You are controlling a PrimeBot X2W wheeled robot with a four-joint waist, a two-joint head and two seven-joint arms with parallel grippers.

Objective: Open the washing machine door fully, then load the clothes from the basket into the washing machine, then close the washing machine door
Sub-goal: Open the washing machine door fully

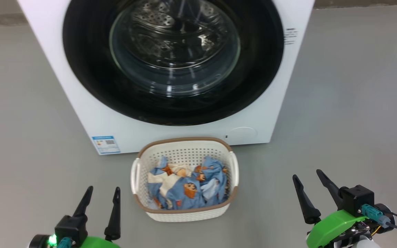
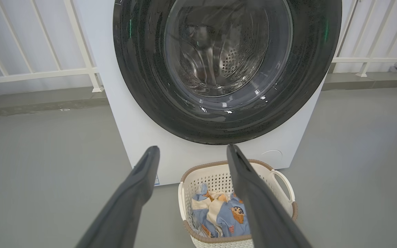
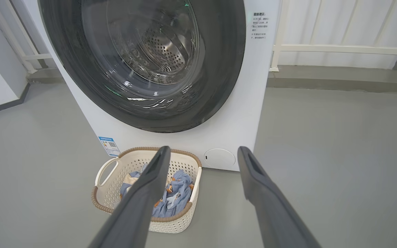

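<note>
Left end effector [image 1: 103, 188], right end effector [image 1: 306, 174] apart; basket [image 1: 184, 215] with clothes [image 1: 188, 189] between, before closed washing machine door [image 1: 174, 51].

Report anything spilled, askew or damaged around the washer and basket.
Nothing stands out. The washing machine door looks shut and intact, the basket stands upright before it, and the clothes lie crumpled inside, none over the rim. The left gripper and right gripper are open, touching nothing.

Glossy blk door [image 1: 81, 69], plastic basket [image 1: 184, 151]
</note>
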